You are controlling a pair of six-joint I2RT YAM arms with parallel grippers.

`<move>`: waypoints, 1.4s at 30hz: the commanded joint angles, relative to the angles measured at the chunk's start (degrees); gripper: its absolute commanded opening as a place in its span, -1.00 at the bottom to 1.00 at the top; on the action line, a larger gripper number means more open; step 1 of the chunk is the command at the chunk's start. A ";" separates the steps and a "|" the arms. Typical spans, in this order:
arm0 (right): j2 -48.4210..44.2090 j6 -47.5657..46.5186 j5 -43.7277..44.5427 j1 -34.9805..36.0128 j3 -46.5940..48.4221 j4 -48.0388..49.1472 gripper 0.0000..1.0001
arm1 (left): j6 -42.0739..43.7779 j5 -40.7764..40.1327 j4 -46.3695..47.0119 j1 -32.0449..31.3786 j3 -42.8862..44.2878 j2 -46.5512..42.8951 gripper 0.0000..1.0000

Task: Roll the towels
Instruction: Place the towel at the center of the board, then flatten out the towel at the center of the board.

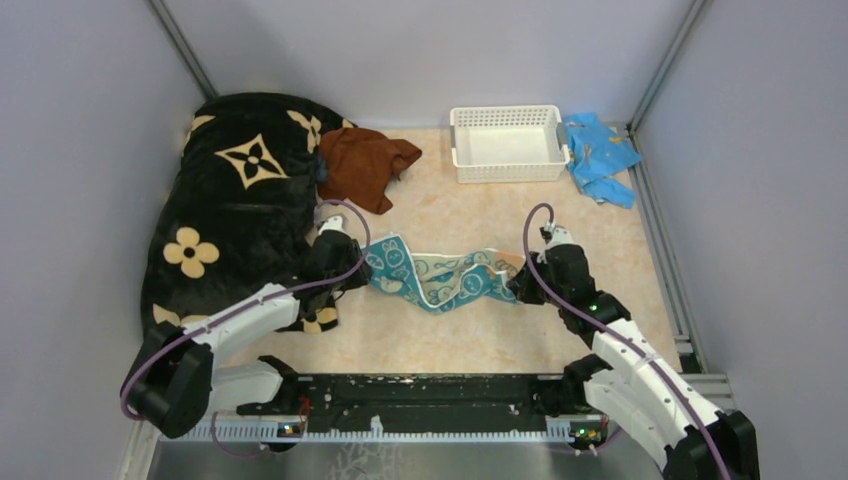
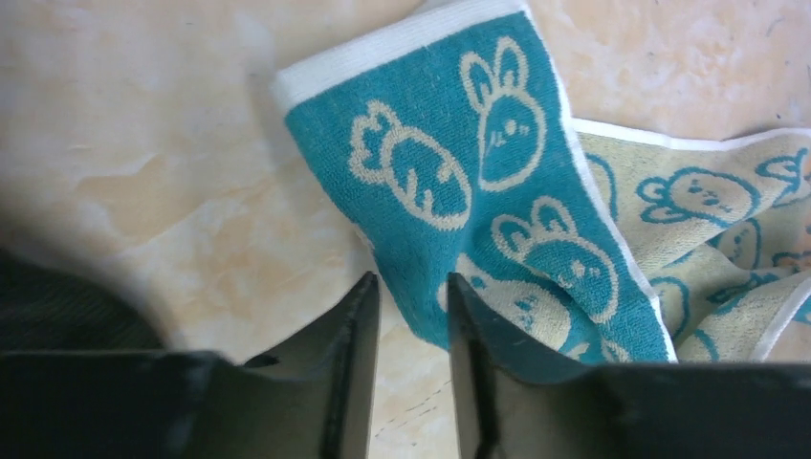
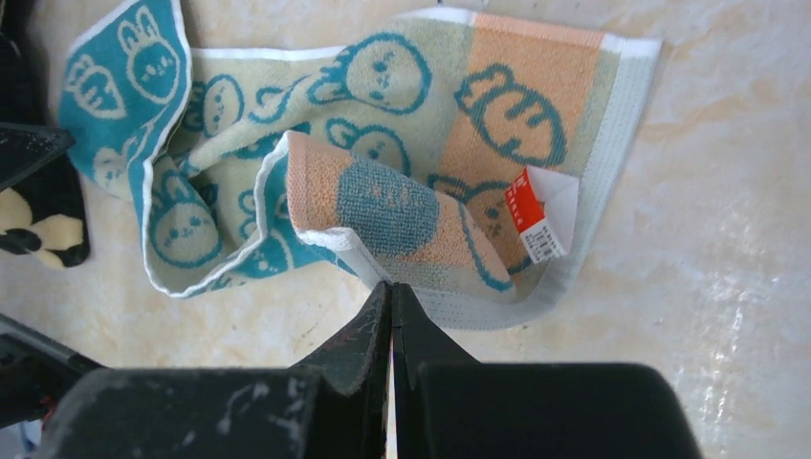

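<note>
Teal-and-white towel [image 1: 435, 277]: lies crumpled lengthwise at centre of table [image 1: 450, 212], betw. both arms. Right end folded over, red tag [image 3: 532, 212] showing.
Rust-brown towel [image 1: 362, 165]: bunched, far left, touching black blanket [image 1: 240, 200].
Left gripper [image 2: 411, 287]: sits at teal towel's left end. Fingers [image 2: 349, 344] slightly apart, teal corner at the gap, no firm pinch visible.
Right gripper [image 3: 392, 287]: sits at towel's near right edge, fingers clenched tight. Cloth betw. them or not: cannot tell.
White basket [image 1: 507, 143]: far, right of centre, w/ light-blue cloth [image 1: 598, 155] just right of it.
</note>
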 commanded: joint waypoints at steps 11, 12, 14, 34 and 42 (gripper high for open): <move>-4.78 0.69 -1.95 0.53 1.41 -3.02 -0.22 | 7.01 -5.23 -9.13 -3.67 12.69 0.41 0.24; -4.32 0.06 -1.89 0.53 2.21 -3.13 -0.16 | 7.83 -6.01 -9.61 -4.36 14.40 2.74 0.26; -2.97 -1.97 -2.35 0.53 3.95 -3.58 -0.06 | 9.60 -7.22 -10.36 -4.93 18.17 7.11 0.28; 3.01 -8.42 -4.62 0.53 6.32 -0.85 0.12 | 17.13 -16.58 -20.61 -5.26 48.00 43.24 -0.06; 3.69 -8.75 -5.49 0.53 6.33 -0.33 0.18 | 16.47 -17.15 -21.47 -5.17 48.43 47.23 -0.02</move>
